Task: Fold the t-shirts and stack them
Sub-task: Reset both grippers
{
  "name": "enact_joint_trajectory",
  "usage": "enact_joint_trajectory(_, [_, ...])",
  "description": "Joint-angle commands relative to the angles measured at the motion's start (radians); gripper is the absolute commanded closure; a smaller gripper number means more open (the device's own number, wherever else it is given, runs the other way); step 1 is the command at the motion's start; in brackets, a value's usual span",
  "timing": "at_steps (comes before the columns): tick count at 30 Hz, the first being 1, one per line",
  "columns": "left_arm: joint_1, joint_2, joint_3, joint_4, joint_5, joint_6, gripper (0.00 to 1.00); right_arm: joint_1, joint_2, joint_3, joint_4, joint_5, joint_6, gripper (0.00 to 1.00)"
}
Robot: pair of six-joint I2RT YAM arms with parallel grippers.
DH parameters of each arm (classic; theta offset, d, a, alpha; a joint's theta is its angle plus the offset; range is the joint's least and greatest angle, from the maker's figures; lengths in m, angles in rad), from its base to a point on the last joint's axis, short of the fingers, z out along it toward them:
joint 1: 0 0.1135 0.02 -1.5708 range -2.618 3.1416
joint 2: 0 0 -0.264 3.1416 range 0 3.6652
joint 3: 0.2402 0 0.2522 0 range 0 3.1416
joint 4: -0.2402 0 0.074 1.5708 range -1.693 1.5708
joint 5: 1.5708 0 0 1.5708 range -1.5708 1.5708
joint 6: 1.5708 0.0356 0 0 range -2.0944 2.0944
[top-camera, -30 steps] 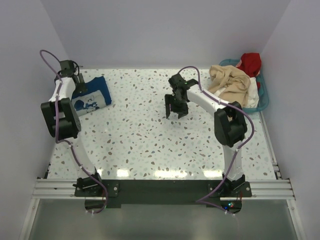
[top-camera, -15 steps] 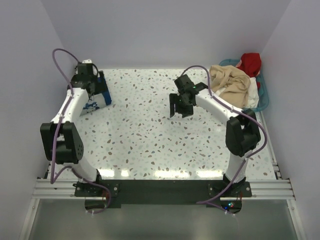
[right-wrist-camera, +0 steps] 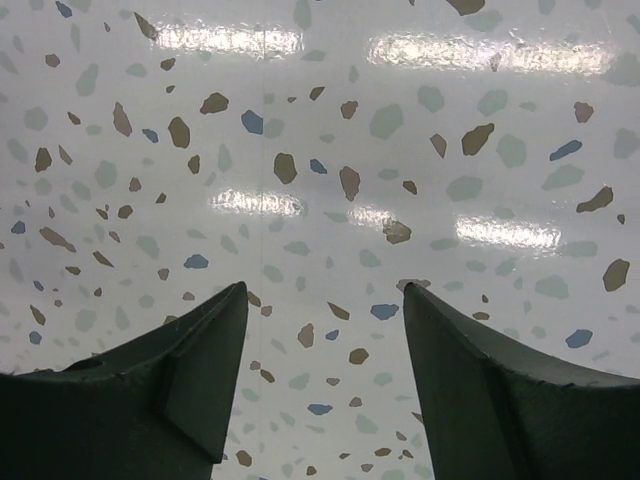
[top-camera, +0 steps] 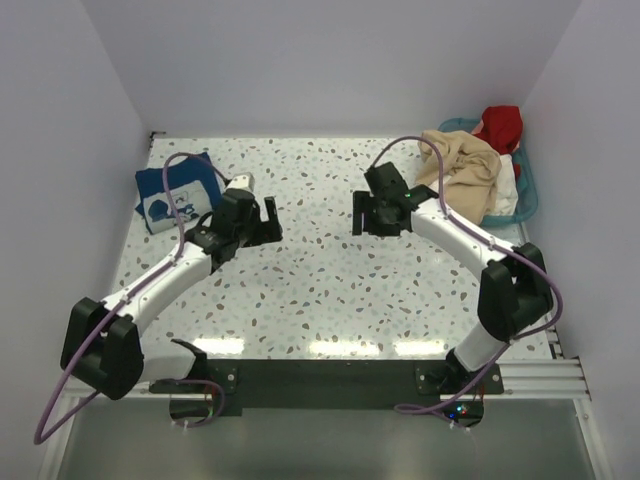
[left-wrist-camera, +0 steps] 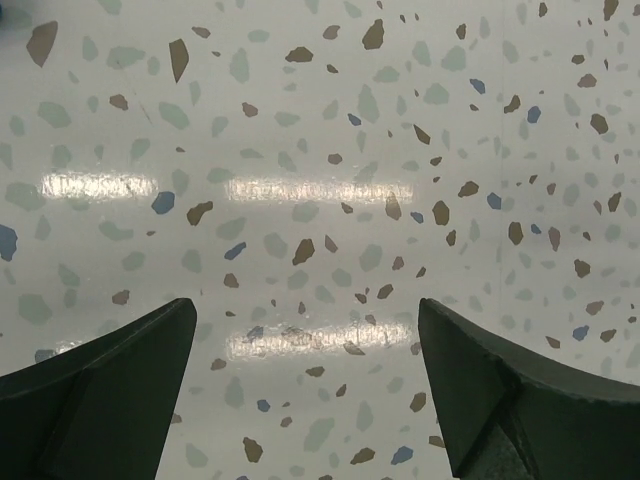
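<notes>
A folded navy t-shirt (top-camera: 178, 190) with a white print lies at the table's far left. A beige t-shirt (top-camera: 462, 165), a red one (top-camera: 500, 124) and a white one (top-camera: 506, 190) are heaped in the teal basket (top-camera: 526, 200) at the far right. My left gripper (top-camera: 267, 220) hangs open over bare tabletop, just right of the navy shirt; its wrist view shows only speckled surface between the fingers (left-wrist-camera: 115, 385). My right gripper (top-camera: 382, 218) is open too, left of the basket, with nothing between its fingers (right-wrist-camera: 490, 380).
The speckled white table (top-camera: 320, 290) is walled at the back and on both sides. Both arm bases sit on the dark rail at the near edge.
My left arm has swung away from the navy shirt, leaving it folded at the far left, and its jaws have opened wider. The right gripper has drifted slightly right toward the basket.
</notes>
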Motion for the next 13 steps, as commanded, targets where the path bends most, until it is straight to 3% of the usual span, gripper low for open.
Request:
enact_joint_trajectory(1, [-0.004,-0.065,-0.043,0.068,-0.027,-0.082,0.02,-0.003,-0.08,-0.055,0.076,0.068,0.024,0.33])
enact_joint_trajectory(13, [-0.004,-0.182,-0.122,0.084,0.018,-0.117,0.01,-0.001,-0.308,-0.22,0.098,0.235,0.061,0.33])
